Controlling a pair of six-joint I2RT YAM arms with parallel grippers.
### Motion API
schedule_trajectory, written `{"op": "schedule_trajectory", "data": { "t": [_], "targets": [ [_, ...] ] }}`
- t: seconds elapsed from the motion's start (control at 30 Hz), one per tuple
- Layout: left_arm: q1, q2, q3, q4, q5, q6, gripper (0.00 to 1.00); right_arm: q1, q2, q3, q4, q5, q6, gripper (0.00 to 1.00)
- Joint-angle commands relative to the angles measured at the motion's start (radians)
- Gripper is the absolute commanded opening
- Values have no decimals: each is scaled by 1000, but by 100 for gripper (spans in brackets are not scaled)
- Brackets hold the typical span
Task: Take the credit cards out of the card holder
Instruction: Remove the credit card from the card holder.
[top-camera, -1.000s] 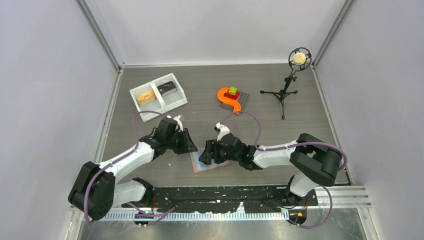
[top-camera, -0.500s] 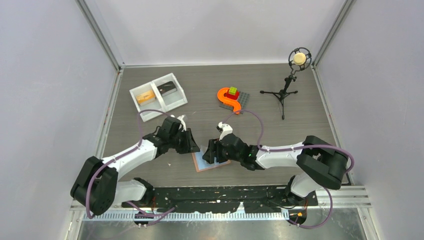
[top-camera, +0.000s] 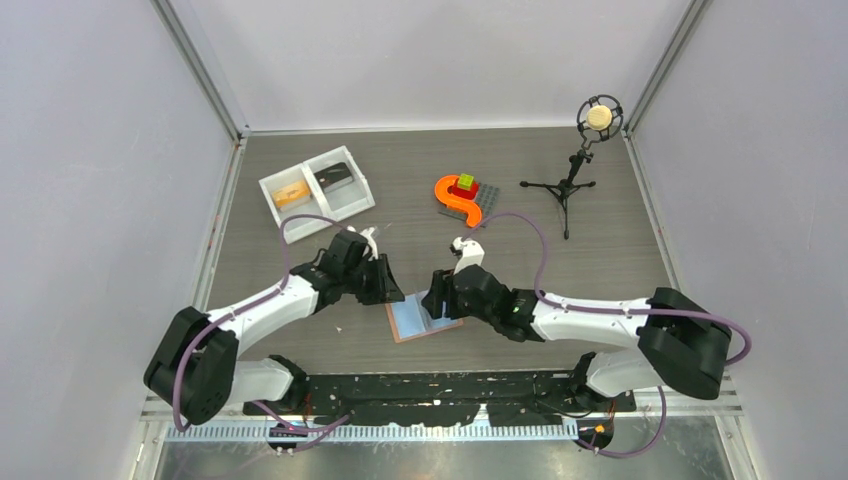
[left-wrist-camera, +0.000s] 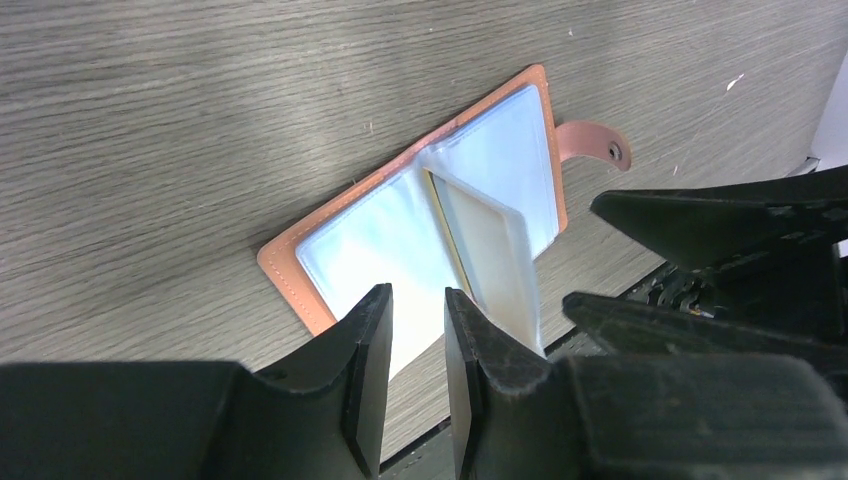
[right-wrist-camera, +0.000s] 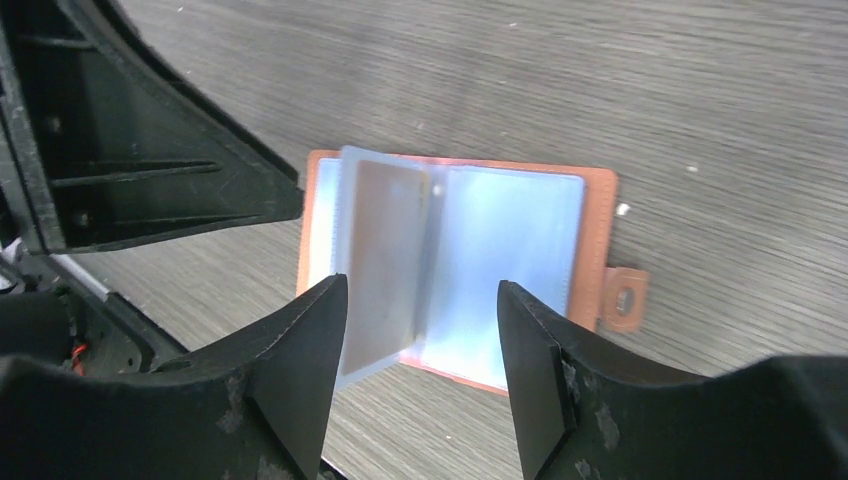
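Wood-grain grey table (top-camera: 600, 250) – 4 item groups on top

1 card holder (top-camera: 415, 322), spread open, near-centre by front edge; 1 white 2-compartment tray (top-camera: 350, 200), far left; 1 orange curved piece (top-camera: 455, 195) overlapping grey studded plate (top-camera: 489, 200), far centre; 1 mic on tripod stand (top-camera: 567, 185), far right, upright.

Salmon-brown bi-fold card holder (top-camera: 410, 322) lies spread open on the grey wood-grain table (top-camera: 560, 270), front middle; black left gripper (top-camera: 396, 293) at its back-left corner; black right gripper (top-camera: 437, 305) over its right half; white two-compartment plastic tray (top-camera: 303, 220) behind, left; orange curved toy piece (top-camera: 455, 195) on a grey studded plate (top-camera: 488, 200) behind, centre; tripod microphone (top-camera: 570, 185) back right.
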Motion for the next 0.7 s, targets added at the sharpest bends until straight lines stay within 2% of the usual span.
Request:
{"op": "schedule_trajectory", "data": {
  "t": [0.0, 0.27, 0.37, 0.67],
  "targets": [
    [-11, -12, 36, 30, -19, 0, 28, 4, -89, -3, -105, 142, -20, 63],
    [-30, 25, 43, 65, -9, -9, 29, 3, -265, 34, -265, 197, -62, 56],
    [-40, 84, 63, 92, 12, -15, 29, 3, -294, 27, -251, 180, -57, 56],
    [-106, 130, 105, 136, 27, -41, 29, 3, -335, 7, -215, 124, -74, 56]
  ]
}}
